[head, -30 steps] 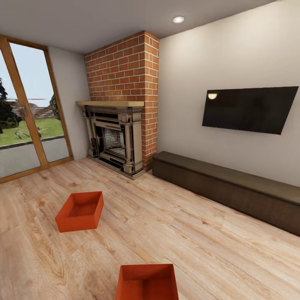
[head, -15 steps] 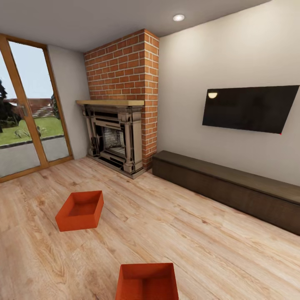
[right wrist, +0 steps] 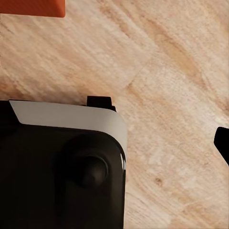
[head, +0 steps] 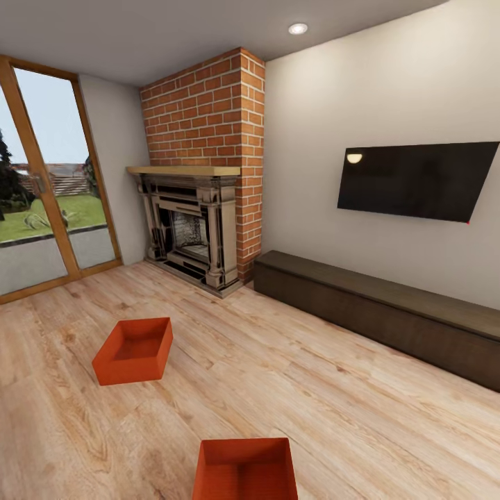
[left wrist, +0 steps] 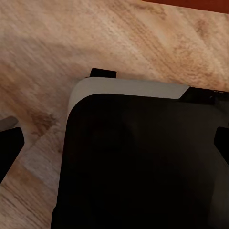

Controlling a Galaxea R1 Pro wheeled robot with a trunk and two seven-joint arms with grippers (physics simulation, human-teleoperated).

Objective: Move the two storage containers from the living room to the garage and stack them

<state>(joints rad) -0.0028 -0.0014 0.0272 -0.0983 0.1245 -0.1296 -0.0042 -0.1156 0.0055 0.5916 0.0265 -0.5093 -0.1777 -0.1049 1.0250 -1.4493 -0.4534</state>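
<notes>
Two orange-red storage containers stand on the light wood-plank floor of the living room. One container lies left of centre. The other container is close in front of me, cut by the picture's lower edge. Both are open-topped and look empty. An orange-red edge shows in the left wrist view, and an orange-red corner in the right wrist view. My left gripper is open, with its dark fingertips far apart above my dark base. My right gripper looks open too, with one fingertip at the picture's edge.
A brick fireplace stands at the back. A long dark low cabinet runs along the right wall under a wall-mounted TV. Wood-framed glass doors are at the left. Bare plank floor lies between the containers and the cabinet.
The whole head picture has shifted by a few pixels, so the camera moved slightly. The containers stay where they were.
</notes>
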